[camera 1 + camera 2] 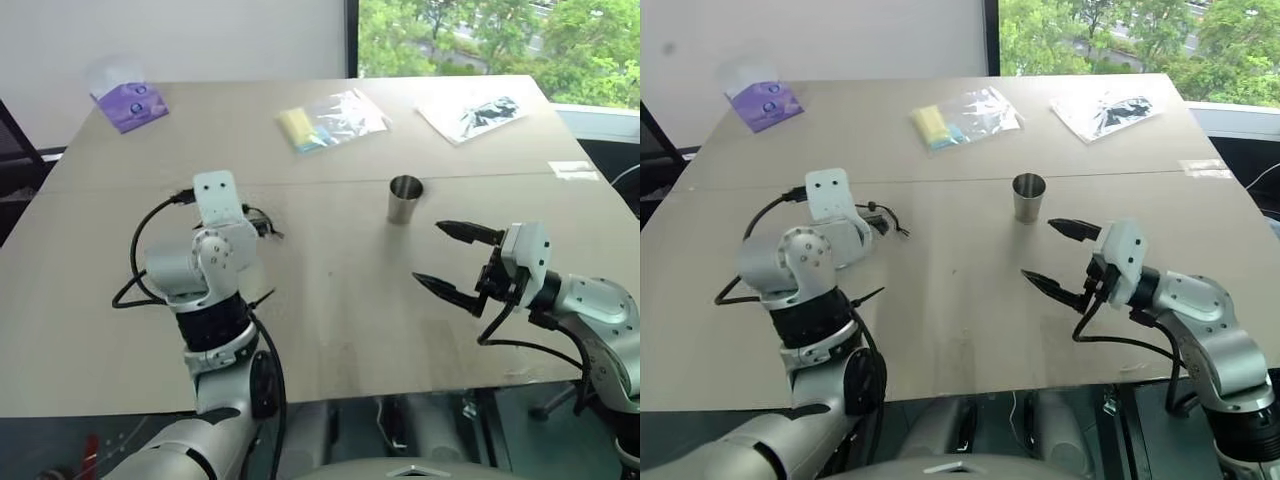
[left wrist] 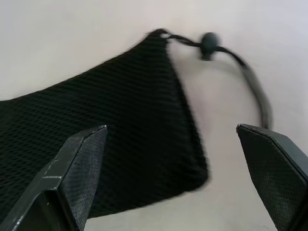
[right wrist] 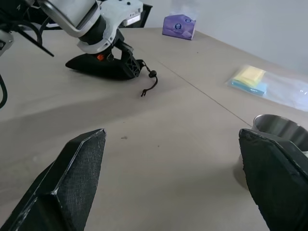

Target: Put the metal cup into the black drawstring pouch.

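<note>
Closing the left gripper point(image 2: 171, 178) over the flat body of the black drawstring pouch point(image 2: 106, 134) instead of one mouth layer risks pinching it shut, and the metal cup point(image 1: 405, 199), upright past mid-table and just left of the right gripper point(image 1: 445, 258), could be tipped by a glancing finger. Both sets of jaws are spread wide and hold nothing. The left gripper is angled down over the pouch at the table's left, the right is held about level, pointing left, near the cup.

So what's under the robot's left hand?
The black pouch lies flat on the table under the open left gripper, its cord and toggle trailing out. From the head views, the arm covers most of it.
</note>
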